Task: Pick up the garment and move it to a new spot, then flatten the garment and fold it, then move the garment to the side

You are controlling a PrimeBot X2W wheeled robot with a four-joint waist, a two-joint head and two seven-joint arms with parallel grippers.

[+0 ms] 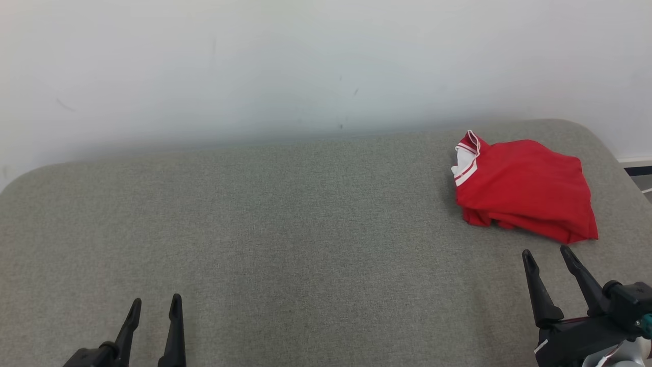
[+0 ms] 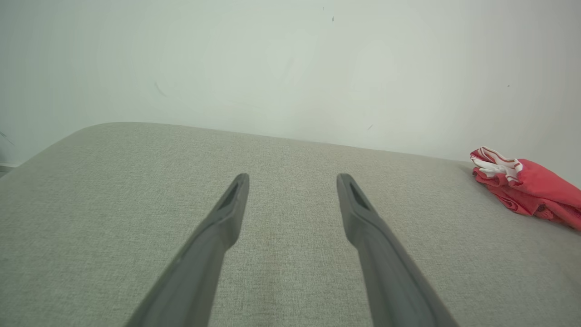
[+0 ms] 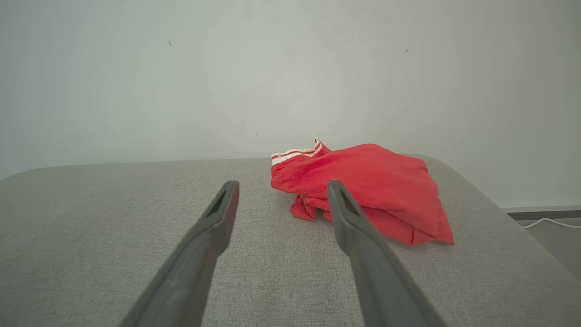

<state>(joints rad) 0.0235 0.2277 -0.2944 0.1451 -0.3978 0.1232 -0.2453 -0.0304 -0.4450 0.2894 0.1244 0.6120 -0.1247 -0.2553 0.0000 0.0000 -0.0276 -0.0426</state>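
Note:
The garment (image 1: 527, 188) is a red shirt with a white, red-striped collar, folded into a compact bundle at the far right of the grey padded table (image 1: 285, 214). It also lies at the right edge of the left wrist view (image 2: 531, 186) and just beyond my right fingers (image 3: 376, 186). My right gripper (image 1: 547, 253) stands open a short way in front of the garment, not touching it, nothing between its fingers (image 3: 227, 200). My left gripper (image 1: 155, 302) is open and empty at the near left, far from the garment, with its fingers (image 2: 236, 195) spread over bare cloth.
A pale wall (image 1: 305, 66) rises right behind the table's far edge. The table's rounded right corner drops off just past the garment, with dark floor (image 3: 558, 240) and a white cable (image 3: 551, 221) beyond it.

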